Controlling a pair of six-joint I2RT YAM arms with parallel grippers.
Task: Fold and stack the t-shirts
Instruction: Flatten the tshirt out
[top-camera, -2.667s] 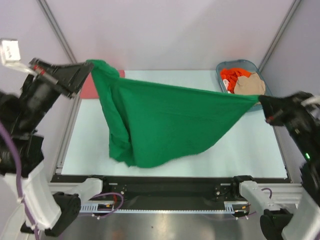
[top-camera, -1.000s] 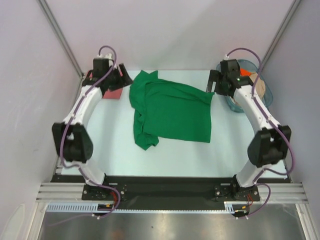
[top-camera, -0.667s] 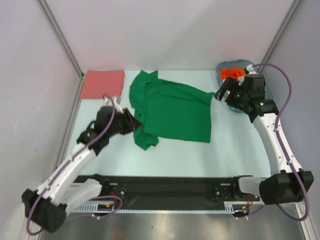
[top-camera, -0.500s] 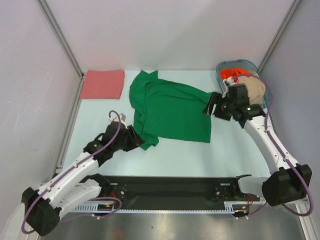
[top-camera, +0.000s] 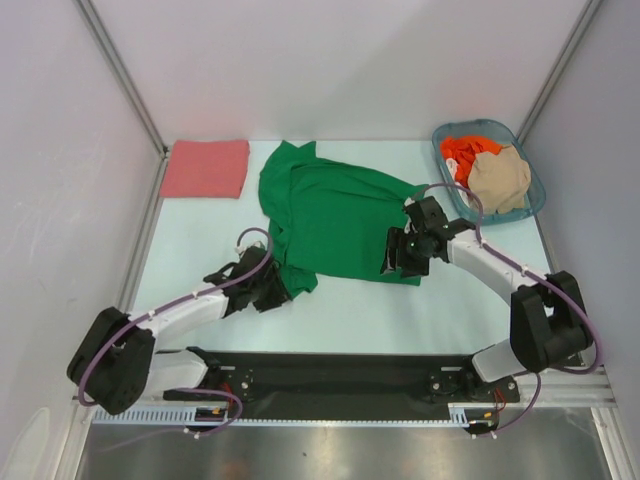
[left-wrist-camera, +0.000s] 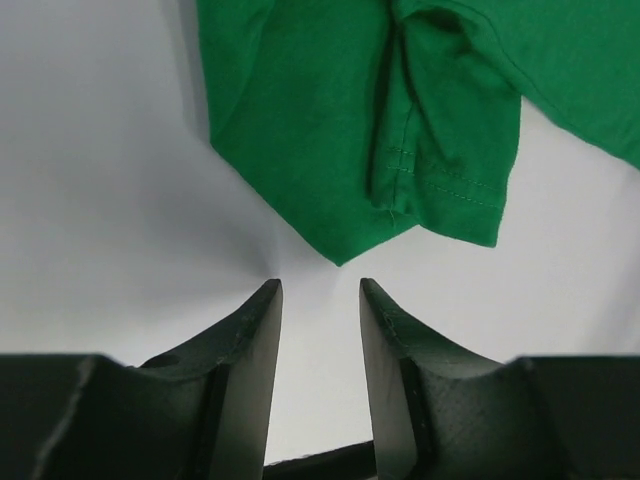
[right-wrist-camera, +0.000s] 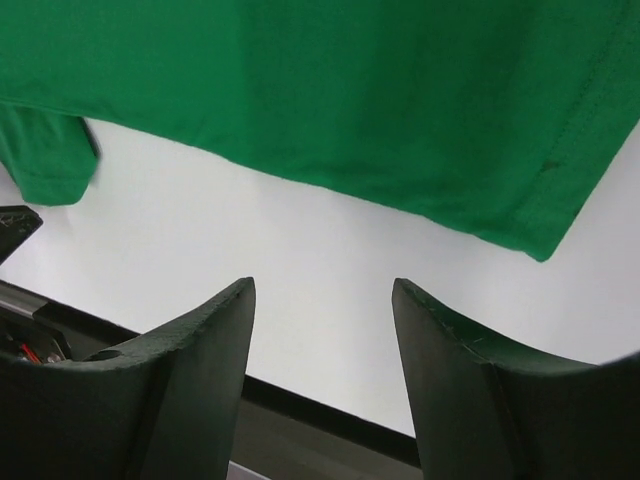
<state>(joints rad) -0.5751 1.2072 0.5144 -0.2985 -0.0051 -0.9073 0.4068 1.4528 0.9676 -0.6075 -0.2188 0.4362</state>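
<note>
Two near corners of the green shirt (top-camera: 340, 215), spread on the counter (top-camera: 200, 240), need gripping. Left gripper (left-wrist-camera: 320, 285), jaws parted and empty, sits just short of its near-left corner; right gripper (right-wrist-camera: 322, 285), likewise, by its near-right hem. Advance until cloth enters, then close.

No legible text, label, brand mark, number or sign in any of the three views. Green t-shirt (top-camera: 345, 225) shows plain cloth with stitched hems only. Blue-grey basket (top-camera: 536, 188) carries nothing readable at this resolution.
</note>
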